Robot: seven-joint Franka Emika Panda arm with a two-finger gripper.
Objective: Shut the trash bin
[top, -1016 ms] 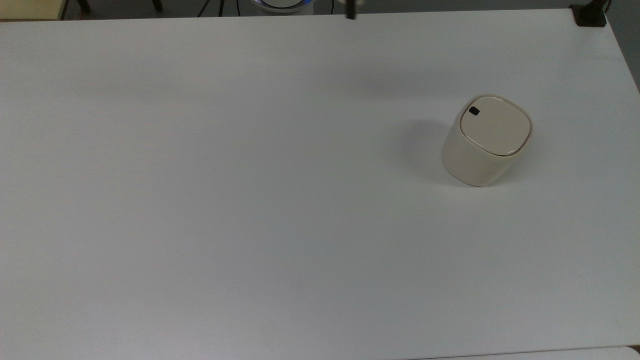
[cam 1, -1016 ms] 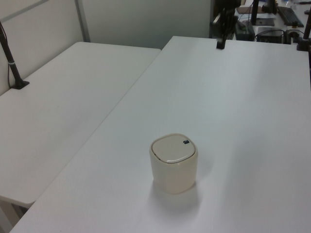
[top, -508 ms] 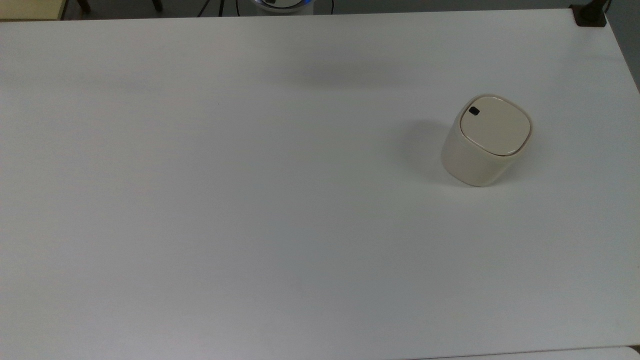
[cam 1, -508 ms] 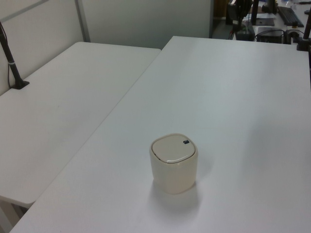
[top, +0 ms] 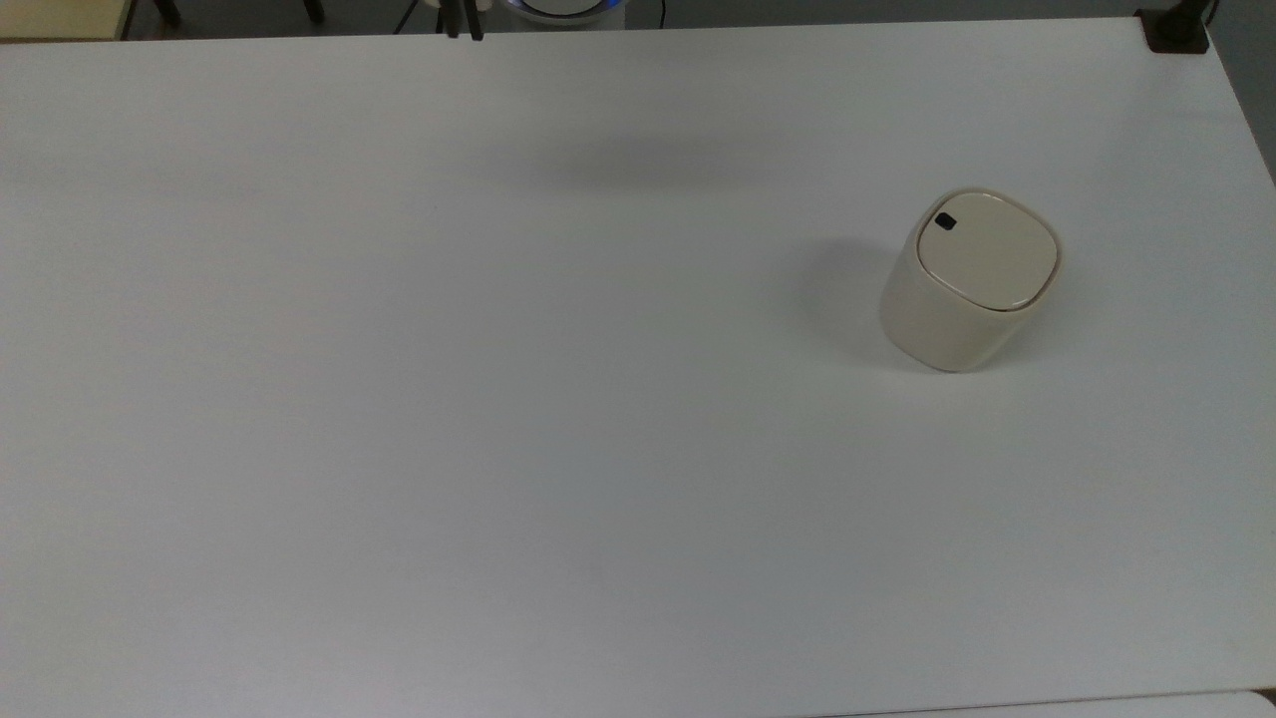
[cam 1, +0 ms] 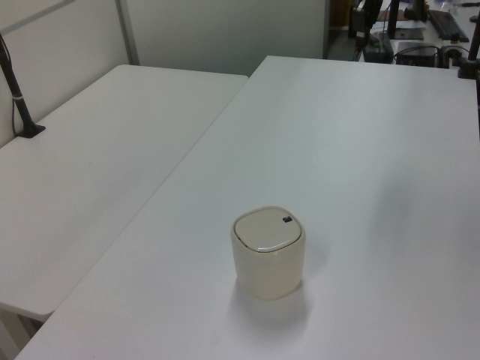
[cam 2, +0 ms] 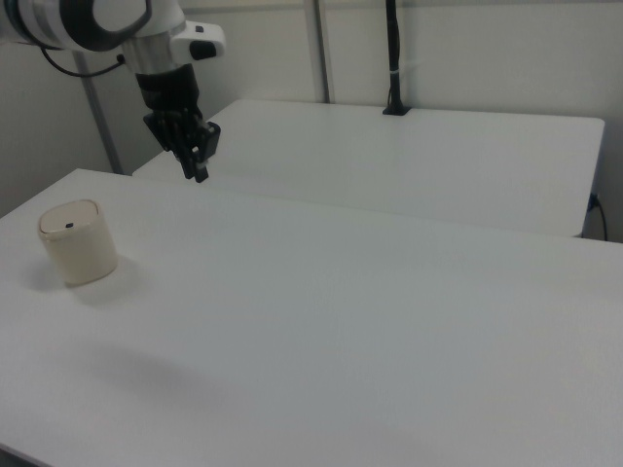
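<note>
Wide open white table (top: 498,399) here, bare surface on all sides of the trash bin (top: 969,281), which stands toward the top view's right, set well in from the table's right edge and from its far edge. In the left view the trash bin (cam 1: 268,252) sits near the front, with a second white table (cam 1: 97,165) butted up along the left view's left. The bin is cream, a rounded-square tub, upright, its flat lid (top: 987,249) lying flush and shut, a small black button (top: 945,222) at the rim's corner. In the right view the bin (cam 2: 78,242) stands at the right view's left, and the gripper (cam 2: 198,167) hangs in the air well apart from it, up over the table's far edge, fingers pointing down and looking pressed together. Compared with a second ago, the dark fingertips at the top view's upper edge have slid to the left, now at (top: 461,20); the bin has not budged, lid just as closed.
</note>
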